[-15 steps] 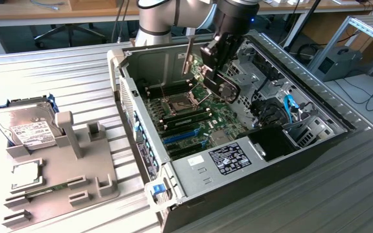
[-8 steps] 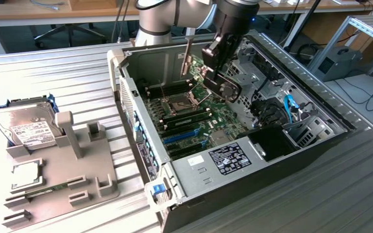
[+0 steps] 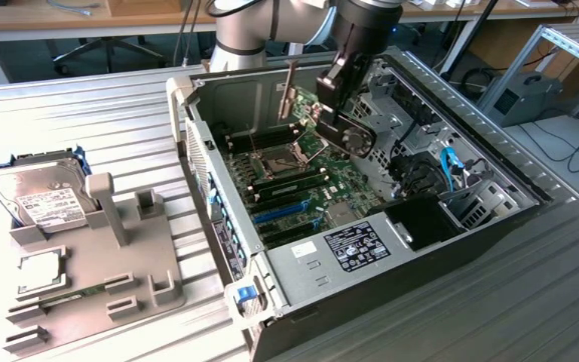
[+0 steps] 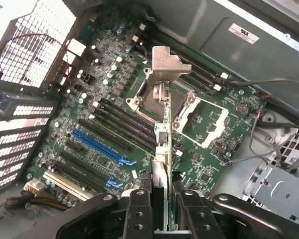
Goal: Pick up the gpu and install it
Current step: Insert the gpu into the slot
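Note:
The gpu (image 3: 320, 118) is a thin green card with a black fan cover, seen edge-on in the wrist view (image 4: 163, 137). Its silver metal bracket (image 4: 168, 64) is at the end away from the fingers. My gripper (image 3: 333, 105) is shut on the card's middle, with one dark finger on each side of it (image 4: 164, 219). The card hangs in the air inside the open computer case (image 3: 500, 162), above the green motherboard (image 4: 109, 99) and over its processor socket (image 4: 154, 97). The bracket (image 3: 289, 89) points toward the exterior view's left, clear of the case's rear wall. The blue expansion slots (image 4: 97, 147) lie off to one side of the card.
Black memory slots (image 3: 289, 182), blue slots (image 3: 281, 213) and a power supply (image 3: 355, 245) sit inside the case, with cables and drive cages at the exterior view's right. Left of the case, a grey fixture (image 3: 99, 256) holds a silver hard drive (image 3: 38, 192) and a small green stick (image 3: 68, 298).

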`<act>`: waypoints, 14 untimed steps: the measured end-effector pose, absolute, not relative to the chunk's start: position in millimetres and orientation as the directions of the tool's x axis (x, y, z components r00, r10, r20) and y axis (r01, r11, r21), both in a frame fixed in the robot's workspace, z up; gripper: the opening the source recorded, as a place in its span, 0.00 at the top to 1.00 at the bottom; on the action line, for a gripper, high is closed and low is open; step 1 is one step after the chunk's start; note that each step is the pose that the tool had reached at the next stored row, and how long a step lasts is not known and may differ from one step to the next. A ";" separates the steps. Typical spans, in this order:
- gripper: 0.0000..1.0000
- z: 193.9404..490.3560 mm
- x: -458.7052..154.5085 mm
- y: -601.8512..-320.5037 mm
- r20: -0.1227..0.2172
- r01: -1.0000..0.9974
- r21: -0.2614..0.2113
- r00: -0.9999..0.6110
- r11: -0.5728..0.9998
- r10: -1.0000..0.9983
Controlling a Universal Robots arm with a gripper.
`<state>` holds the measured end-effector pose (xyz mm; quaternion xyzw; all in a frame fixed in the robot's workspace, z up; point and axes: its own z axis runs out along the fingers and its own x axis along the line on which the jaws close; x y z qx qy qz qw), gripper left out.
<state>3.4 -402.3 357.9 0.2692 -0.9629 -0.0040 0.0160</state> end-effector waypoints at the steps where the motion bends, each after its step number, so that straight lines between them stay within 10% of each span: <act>1: 0.74 358.0 3.4 -402.4 0.029 -0.527 0.016 -0.849 0.849 -0.528; 14: 0.74 357.9 3.4 -402.4 0.029 -0.619 0.016 -0.785 0.785 -0.619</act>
